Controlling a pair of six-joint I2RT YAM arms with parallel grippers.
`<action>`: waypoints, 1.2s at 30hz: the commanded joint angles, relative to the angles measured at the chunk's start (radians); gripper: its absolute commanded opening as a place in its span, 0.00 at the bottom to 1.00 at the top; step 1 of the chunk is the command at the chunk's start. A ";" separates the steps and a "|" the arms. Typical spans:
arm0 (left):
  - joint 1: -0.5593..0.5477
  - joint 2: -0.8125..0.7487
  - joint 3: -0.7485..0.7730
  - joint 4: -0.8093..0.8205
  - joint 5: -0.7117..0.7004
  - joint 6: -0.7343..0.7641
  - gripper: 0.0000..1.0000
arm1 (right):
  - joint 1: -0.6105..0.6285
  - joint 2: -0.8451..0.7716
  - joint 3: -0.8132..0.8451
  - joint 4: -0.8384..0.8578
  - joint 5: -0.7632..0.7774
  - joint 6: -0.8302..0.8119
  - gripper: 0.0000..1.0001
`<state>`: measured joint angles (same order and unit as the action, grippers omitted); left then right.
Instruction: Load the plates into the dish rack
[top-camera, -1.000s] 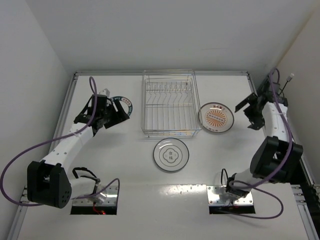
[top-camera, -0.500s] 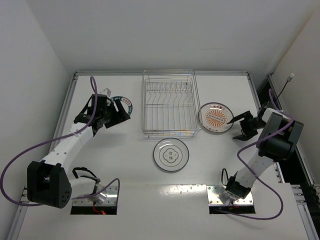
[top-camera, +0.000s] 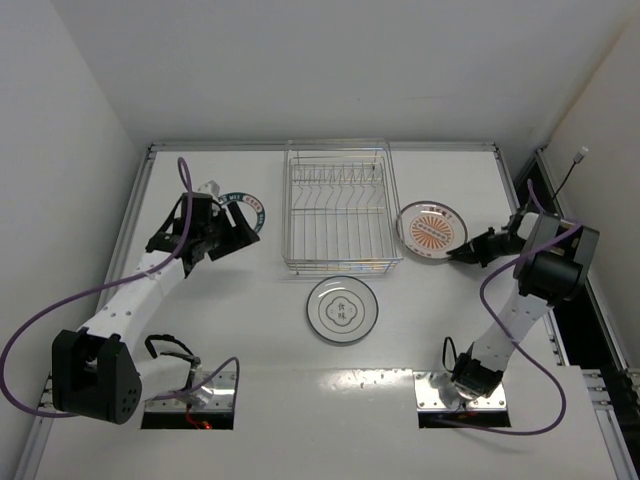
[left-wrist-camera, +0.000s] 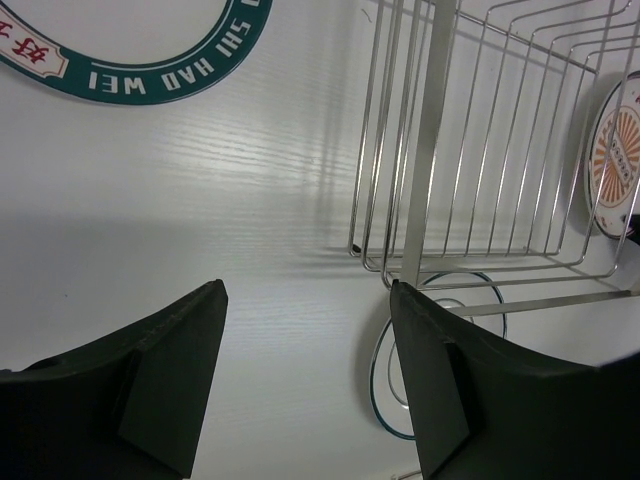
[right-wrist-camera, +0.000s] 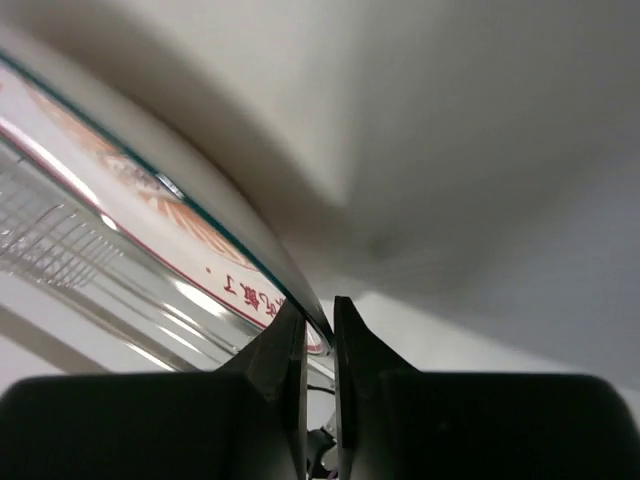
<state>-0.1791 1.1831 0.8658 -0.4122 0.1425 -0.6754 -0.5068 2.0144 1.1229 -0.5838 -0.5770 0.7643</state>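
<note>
Right gripper pinching the orange plate; left gripper spread wide, left of the dish rack.
Nearest, the ringed plate lies flat on the table, just in front of the rack's near side. Farther back on the right, the right gripper's fingers are pressed together on the orange plate's near-right rim; that plate sits just right of the rack. On the left, the left gripper hovers holding nothing, over the near edge of the lettered plate, which lies just left of the rack. The rack stands at the far middle of the table.
</note>
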 joint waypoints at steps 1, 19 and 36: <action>0.015 -0.023 -0.002 0.012 -0.001 -0.013 0.63 | 0.008 0.032 0.028 0.026 0.017 0.013 0.00; 0.043 -0.014 0.058 -0.082 -0.119 -0.003 0.63 | 0.292 -0.545 0.239 0.120 0.547 0.003 0.00; 0.090 -0.014 0.048 -0.102 -0.110 0.037 0.63 | 0.789 -0.192 0.703 -0.062 1.258 -0.194 0.00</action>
<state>-0.1062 1.1831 0.8875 -0.5144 0.0303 -0.6582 0.2638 1.8233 1.7626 -0.6521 0.5037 0.5903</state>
